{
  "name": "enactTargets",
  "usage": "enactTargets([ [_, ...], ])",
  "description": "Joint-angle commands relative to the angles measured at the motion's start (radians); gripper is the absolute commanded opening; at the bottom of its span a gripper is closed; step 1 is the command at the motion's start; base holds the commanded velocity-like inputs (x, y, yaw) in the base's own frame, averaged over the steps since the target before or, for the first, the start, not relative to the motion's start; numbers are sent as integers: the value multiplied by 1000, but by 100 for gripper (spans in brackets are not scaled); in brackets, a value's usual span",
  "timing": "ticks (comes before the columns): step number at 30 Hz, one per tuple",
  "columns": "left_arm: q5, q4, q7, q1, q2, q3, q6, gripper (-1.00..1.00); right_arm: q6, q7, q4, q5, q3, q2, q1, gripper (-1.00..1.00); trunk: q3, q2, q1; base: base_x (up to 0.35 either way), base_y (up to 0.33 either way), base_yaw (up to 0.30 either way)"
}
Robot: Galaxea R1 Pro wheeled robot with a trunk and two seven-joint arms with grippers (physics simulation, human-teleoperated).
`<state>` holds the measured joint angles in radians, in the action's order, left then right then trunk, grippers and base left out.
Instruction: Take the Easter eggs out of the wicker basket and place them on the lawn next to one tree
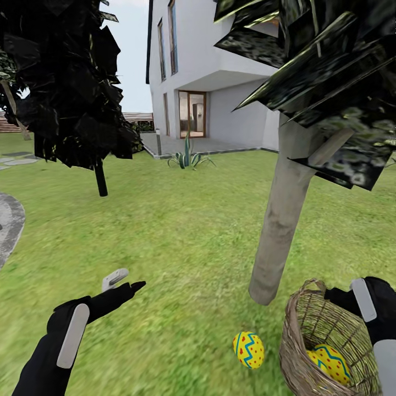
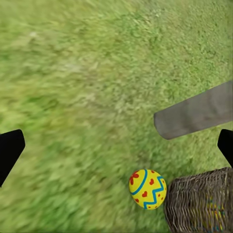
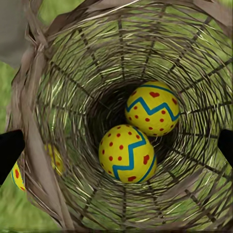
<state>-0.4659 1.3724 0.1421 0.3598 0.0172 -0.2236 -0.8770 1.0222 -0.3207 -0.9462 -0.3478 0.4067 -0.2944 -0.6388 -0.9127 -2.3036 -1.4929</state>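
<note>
egg out: one Easter egg (image 1: pixel 248 349) on lawn (image 1: pixel 181 231) in front of tree (image 1: pixel 283 220), left of wicker basket (image 1: pixel 319 341)
eggs in: two (seen thru weave) (image 3: pixel 127 153)
L gripper (image 1: pixel 125 281): jaws apart, empty
R gripper (image 1: pixel 363 300): at basket rim, jaws cannot tell

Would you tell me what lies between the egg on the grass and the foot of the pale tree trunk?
Only bare lawn: in the head view, the egg lies apart from the trunk, the basket off to one side.

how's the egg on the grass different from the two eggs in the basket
The grass egg lies free on the lawn near the tree trunk's foot, beside the basket; the basket eggs sit at its bottom. It lies alone, while those two sit close together. All are yellow with blue zigzags and red dots.
</note>
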Motion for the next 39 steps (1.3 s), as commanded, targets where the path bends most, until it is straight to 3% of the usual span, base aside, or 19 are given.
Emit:
enactTargets([
  [1,6,1,8,1,0,-2,-5,100,2,-6,9,-10,0,-2,-1,100,-1,0,0,0,-128,0],
  [13,0,6,10,1,2,-11,-6,100,-19,0,85,-10,-2,-7,-1,100,-1,0,0,0,-128,0],
  [39,0,13,8,1,1,-11,-7,100,-27,0,108,-8,-5,-5,0,100,-82,-182,-99,0,0,0],
])
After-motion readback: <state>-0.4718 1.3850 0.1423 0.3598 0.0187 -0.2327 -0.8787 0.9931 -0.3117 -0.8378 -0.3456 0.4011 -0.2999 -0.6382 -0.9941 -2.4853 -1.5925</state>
